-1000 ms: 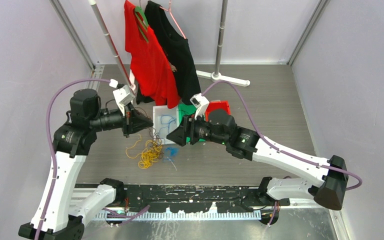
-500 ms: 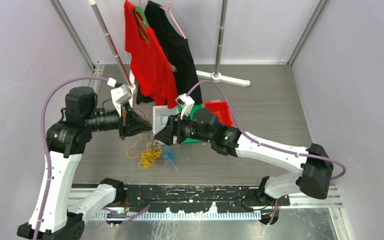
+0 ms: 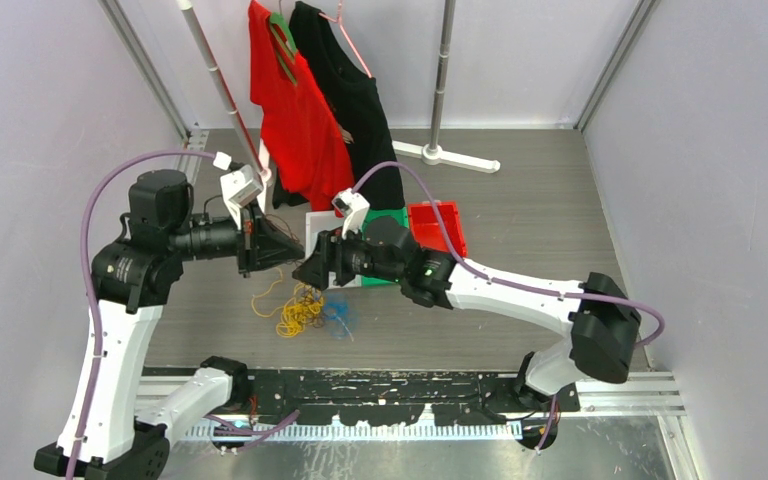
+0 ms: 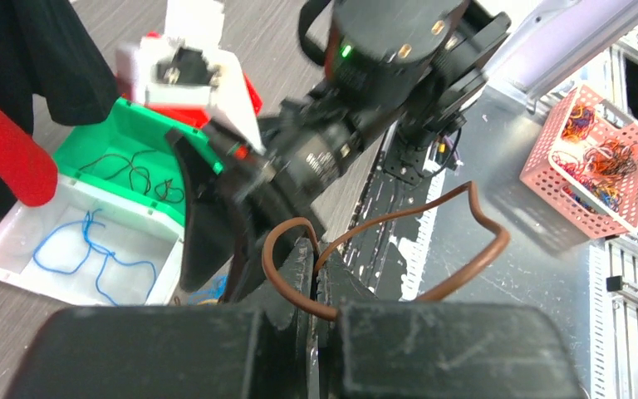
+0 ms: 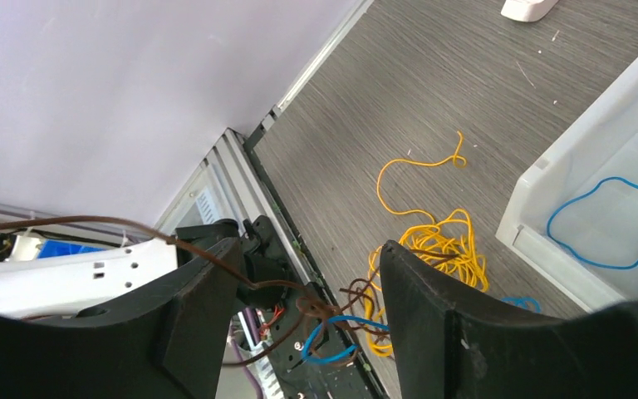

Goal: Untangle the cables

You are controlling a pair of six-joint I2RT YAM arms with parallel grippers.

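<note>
Left end effector (image 4: 314, 278) is pressed together, pinching a brown cable (image 4: 501, 243). Right end effector (image 5: 309, 258) is spread, a brown-blue knot (image 5: 317, 314) between its fingers. Yellow cables (image 3: 300, 312) lie on the desk (image 3: 540, 210).

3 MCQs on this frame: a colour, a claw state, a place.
1. Cord in the white plastic bin: A yellow, B blue, C brown.
2. The left claw is: A wide open, B shut and empty, C shut on a thin brown cord.
3. The yellow cord pile lies: A on the grey table, B in the white plastic bin, C in the left claw.
B: a blue cord loop lies inside. C: the thin brown cord is pinched in it. A: it rests on the table.
</note>
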